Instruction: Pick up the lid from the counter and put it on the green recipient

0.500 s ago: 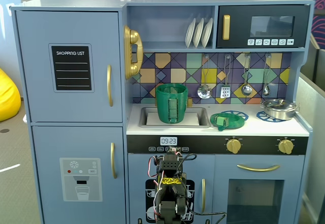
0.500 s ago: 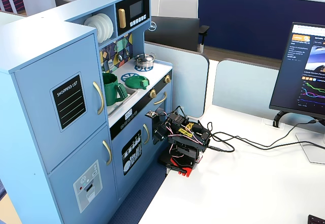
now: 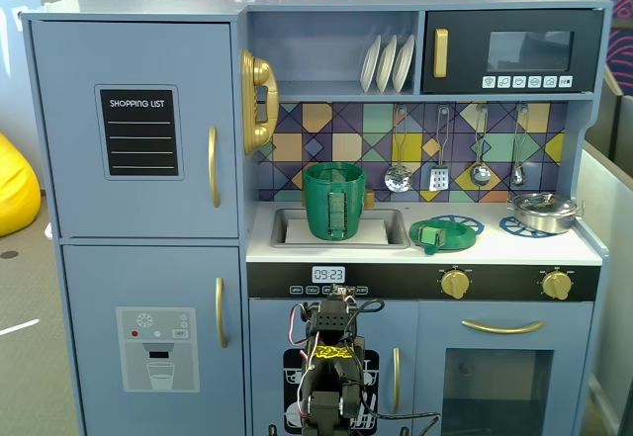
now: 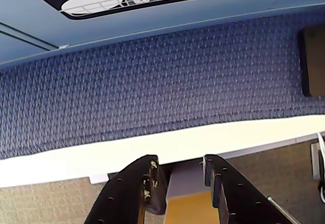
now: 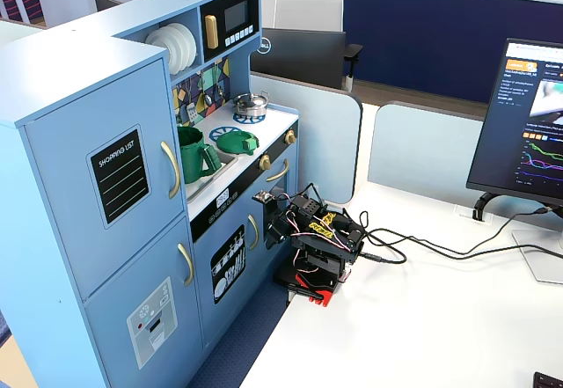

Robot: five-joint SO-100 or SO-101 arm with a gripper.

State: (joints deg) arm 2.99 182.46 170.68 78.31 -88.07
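lid (image 3: 435,233), flat and green with a small lighter knob at its near edge, lies on the white counter (image 3: 495,248) of the toy kitchen, partly over one blue burner ring (image 3: 460,224) and just to the right of the sink (image 3: 391,228) in a fixed view. one green recipient (image 3: 333,199), tall and ribbed with a lighter handle strip facing the camera, stands upright in the sink; its mouth is uncovered, and what is inside cannot be made out. in both fixed views the lid and the recipient sit near each other but apart. a second burner ring (image 3: 519,226) lies further right with one steel pot (image 3: 543,211) on it, its own lid on. three white plates (image 3: 387,63) stand on edge in the upper shelf, and four utensils (image 3: 439,174) hang on the tiled back wall. two gold knobs (image 3: 455,282) sit on the front panel. the arm (image 5: 321,238) is folded low on the white table (image 5: 440,318) in front of the kitchen. in the wrist view the gripper (image 4: 179,170) points at the blue carpet (image 4: 152,87), its two dark fingers (image 4: 134,183) parted with a clear gap and holding nothing.
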